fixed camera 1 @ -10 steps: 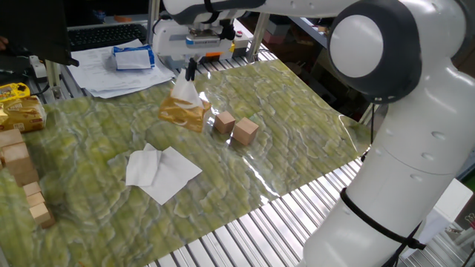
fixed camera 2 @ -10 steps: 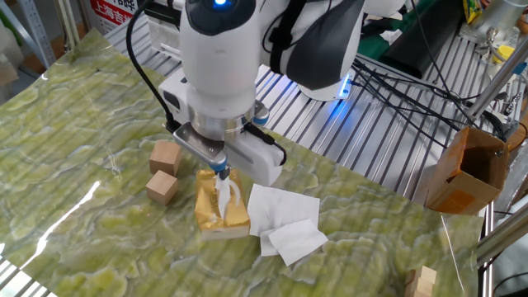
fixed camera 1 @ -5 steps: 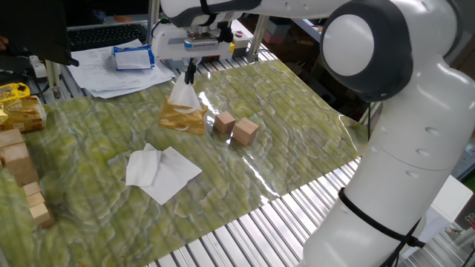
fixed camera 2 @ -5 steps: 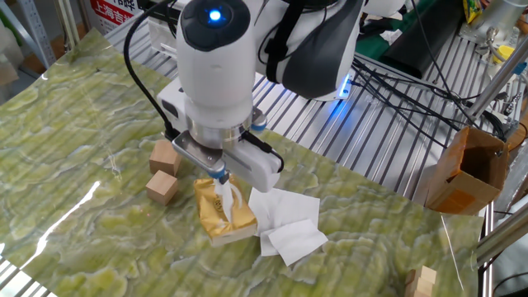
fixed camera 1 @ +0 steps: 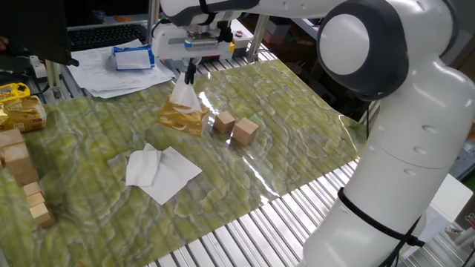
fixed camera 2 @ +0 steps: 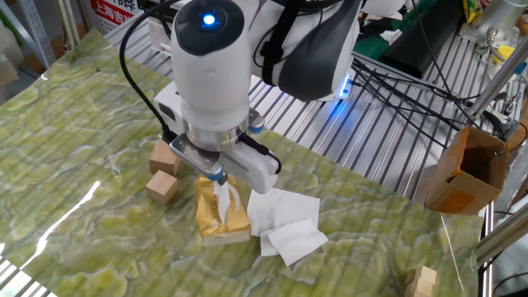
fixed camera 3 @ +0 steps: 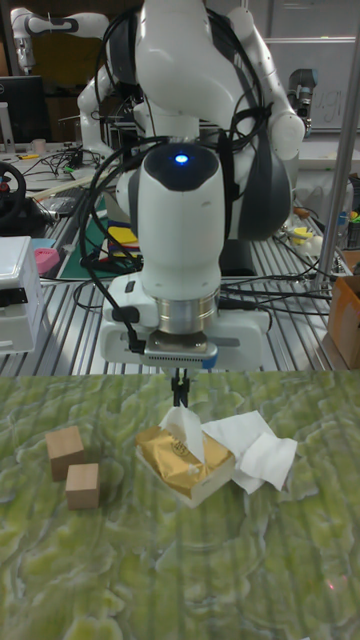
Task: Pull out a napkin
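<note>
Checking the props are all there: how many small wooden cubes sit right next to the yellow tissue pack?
2. One wooden cube is nearest the golden-yellow pack; the other cube sits just beyond it. More wooden blocks stand farther off on the mat, partly cut off.

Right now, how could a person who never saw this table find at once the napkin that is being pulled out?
Find the white robot arm over the green mat and follow it down to its end effector. Directly below stands a golden-yellow pack. The napkin is the white sheet rising from the pack's top into the end effector, unlike the loose white tissues lying flat beside the pack.
</note>
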Controlling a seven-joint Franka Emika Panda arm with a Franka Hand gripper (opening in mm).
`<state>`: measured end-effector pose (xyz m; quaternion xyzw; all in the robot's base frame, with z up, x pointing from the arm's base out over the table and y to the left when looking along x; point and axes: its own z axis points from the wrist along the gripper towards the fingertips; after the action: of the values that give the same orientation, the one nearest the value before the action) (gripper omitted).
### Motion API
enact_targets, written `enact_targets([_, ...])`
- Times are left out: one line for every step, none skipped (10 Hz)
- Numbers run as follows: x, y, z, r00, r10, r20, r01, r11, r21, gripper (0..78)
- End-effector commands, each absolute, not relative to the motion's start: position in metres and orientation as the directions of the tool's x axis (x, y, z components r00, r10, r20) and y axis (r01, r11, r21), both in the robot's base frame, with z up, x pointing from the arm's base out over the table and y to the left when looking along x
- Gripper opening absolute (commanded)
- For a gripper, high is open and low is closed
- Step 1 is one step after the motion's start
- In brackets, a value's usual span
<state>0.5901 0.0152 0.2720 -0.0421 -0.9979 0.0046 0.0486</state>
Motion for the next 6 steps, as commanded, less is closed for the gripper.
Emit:
enact_targets([0.5871, 0.0073, 0.2927, -0.98, 0.145, 0.133, 0.184, 0.913, 0.365, 1.3])
enact_targets([0.5872, 0.0073, 0.2962, -0.995, -0.038, 0.093, -0.055, 0.981, -0.187, 1.3])
enact_targets([0.5879, 0.0073, 0.2964, -0.994, -0.06, 0.087, -0.08, 0.965, -0.251, 1.3])
enact_targets([0.588, 0.0073, 0.2965, -0.995, 0.042, 0.087, 0.042, 0.999, -0.001, 1.3])
enact_targets([0.588, 0.0069, 0.2975, -0.983, 0.129, 0.129, 0.161, 0.948, 0.276, 1.3])
enact_targets([0.5879, 0.0068, 0.2979, -0.993, 0.064, 0.1, 0.074, 0.992, 0.101, 1.3])
